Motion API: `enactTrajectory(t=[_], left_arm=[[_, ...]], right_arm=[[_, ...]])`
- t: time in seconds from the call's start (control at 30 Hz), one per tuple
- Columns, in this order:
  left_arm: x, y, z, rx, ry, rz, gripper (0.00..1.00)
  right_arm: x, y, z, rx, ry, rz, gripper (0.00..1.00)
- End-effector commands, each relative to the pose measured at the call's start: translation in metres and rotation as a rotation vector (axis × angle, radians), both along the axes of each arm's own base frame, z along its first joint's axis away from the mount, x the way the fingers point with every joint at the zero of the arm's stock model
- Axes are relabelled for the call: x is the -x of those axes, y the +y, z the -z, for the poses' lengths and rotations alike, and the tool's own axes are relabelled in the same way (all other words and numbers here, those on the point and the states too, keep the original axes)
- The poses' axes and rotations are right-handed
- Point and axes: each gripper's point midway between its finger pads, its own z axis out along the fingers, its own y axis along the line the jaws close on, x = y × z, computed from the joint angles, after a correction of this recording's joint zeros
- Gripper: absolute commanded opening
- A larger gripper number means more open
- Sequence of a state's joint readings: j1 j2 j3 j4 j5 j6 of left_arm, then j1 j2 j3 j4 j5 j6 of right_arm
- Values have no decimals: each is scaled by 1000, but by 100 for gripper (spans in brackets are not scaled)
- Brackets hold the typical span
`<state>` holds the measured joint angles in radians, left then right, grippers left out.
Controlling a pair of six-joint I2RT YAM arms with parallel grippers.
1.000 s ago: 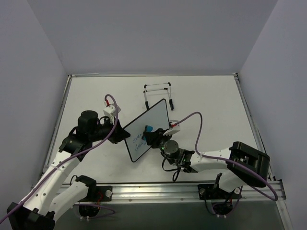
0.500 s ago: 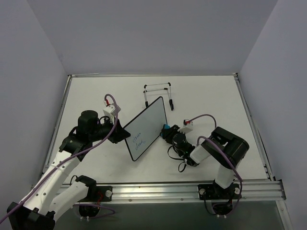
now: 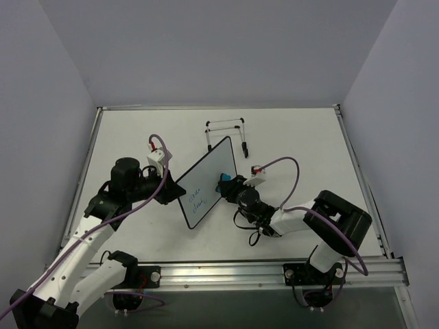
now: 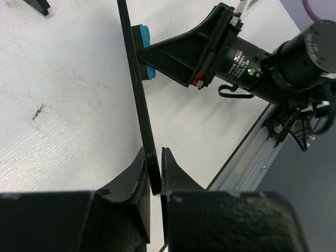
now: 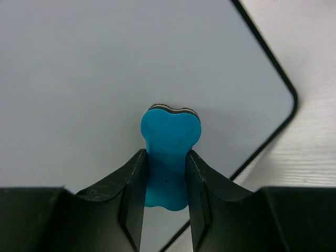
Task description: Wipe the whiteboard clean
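Note:
The whiteboard (image 3: pixel 206 184) is a white board with a thin black frame, held tilted on edge above the table. Blue handwriting remains on its lower left part; its upper right part is blank. My left gripper (image 4: pixel 153 169) is shut on the board's left edge, seen edge-on in the left wrist view (image 4: pixel 135 84). My right gripper (image 5: pixel 165 170) is shut on the blue eraser (image 5: pixel 169 157), whose felt end presses against the board's white face (image 5: pixel 105 79) near a rounded corner. In the top view the eraser (image 3: pixel 223 178) touches the board's right side.
The thin wire easel stand (image 3: pixel 226 131) stands behind the board at the back of the white table (image 3: pixel 302 144). An aluminium rail (image 3: pixel 274 271) runs along the near edge. Grey walls enclose left, back and right sides.
My right gripper with the eraser swept from the board's middle out past its right edge, then came back onto the board's upper right part. The left gripper kept the board nearly still.

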<state>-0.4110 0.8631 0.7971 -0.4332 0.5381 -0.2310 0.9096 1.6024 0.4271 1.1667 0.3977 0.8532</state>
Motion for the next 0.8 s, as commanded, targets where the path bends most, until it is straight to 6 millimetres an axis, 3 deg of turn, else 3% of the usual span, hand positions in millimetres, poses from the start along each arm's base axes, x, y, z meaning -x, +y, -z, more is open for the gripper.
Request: enactTrajectory(t=[0.0,0.23,0.43,0.77], left_arm=[[40,-29,-32,151,20,239,2],[41,-30,-33,154,18,244,2],[41,-29,-34,156,14,240,2],[42,-31,-36,169,19,250,2]], right_arm=[[15,53,-68,-107,-121,-130,0],[46,84,-100,-163,-181,-206,0],[48,82,-97,-165,-177,-190,0],[90,128,-129,-182,-219,-282,0]])
